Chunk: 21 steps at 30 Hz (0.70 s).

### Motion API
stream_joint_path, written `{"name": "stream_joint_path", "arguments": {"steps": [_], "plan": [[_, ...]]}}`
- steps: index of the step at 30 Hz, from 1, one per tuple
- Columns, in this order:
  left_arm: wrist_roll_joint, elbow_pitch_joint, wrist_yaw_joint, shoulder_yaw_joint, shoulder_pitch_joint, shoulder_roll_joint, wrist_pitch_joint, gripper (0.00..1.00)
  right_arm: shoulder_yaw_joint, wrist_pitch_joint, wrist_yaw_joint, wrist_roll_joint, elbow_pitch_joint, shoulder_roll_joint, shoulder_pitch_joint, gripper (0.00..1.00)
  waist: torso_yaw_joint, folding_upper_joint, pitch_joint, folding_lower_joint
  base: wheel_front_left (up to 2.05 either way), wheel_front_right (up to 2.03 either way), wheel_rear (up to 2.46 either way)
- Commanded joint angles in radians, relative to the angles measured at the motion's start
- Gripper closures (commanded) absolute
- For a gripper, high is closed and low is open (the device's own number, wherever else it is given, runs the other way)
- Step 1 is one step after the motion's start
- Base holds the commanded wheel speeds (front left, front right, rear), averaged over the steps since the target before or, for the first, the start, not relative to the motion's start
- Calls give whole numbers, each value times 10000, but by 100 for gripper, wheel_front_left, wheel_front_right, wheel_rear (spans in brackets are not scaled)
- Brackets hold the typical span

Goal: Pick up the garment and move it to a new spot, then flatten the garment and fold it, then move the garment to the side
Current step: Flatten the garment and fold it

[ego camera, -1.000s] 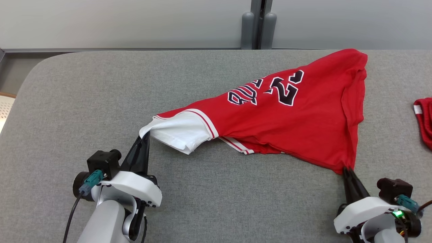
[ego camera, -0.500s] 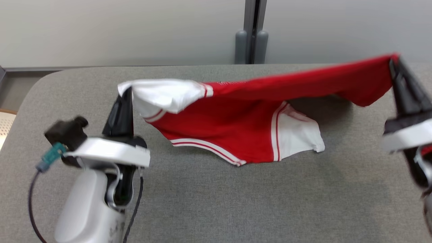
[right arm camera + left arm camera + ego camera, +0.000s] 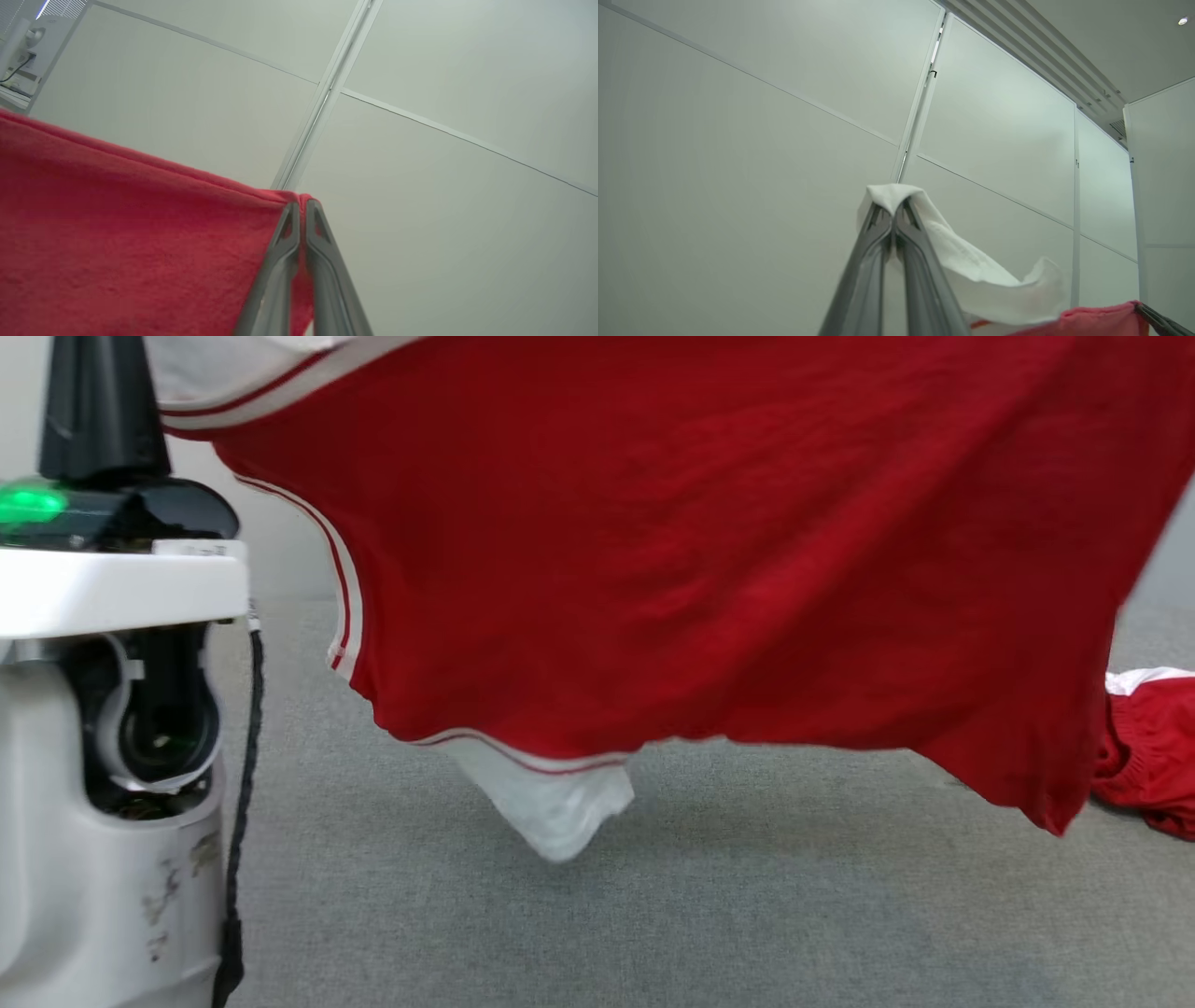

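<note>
Lifted garment (image 3: 709,569) now hangs; head view shows table (image 3: 747,915).

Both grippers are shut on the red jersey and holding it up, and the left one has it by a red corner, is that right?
Not quite. The left gripper pinches a white part of the jersey, not a red corner, as the left wrist view shows. The rest stands: both are shut on it, the right gripper too, holding it up.

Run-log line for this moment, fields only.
jersey: lifted, hanging spread | left tool: shut on white sleeve | right tool: shut on red edge | table: second red garment at right
</note>
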Motion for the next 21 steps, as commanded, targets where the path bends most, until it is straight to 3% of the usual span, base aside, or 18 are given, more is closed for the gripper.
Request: {"name": "stream_joint_path", "arguments": {"steps": [1,7,11,16,21], "plan": [[-87,-436,209,138,-20,145,252,100,16,373,-3,189,-198,-238,50,100,-43,-1,-55,0,0,0,0],[-185,-2042,883,579,278,570,1219,100,-439,2121,-6,1088,-1312,-965,926,100,-167,-1,173,0,0,0,0],[28,-2364,1142,510,-35,922,1849,100,-795,2799,-12,1521,-1916,-1212,1236,100,-253,-1,851,0,0,0,0],[336,-1344,1204,-128,-1180,1214,2692,100,-703,2995,-11,2053,-1728,-1101,261,100,-288,-1,2182,0,0,0,0],[590,433,1305,-296,-3214,1243,2759,100,-56,2814,-11,2150,-690,-1038,-1721,100,-210,-1,3693,0,0,0,0]]}}
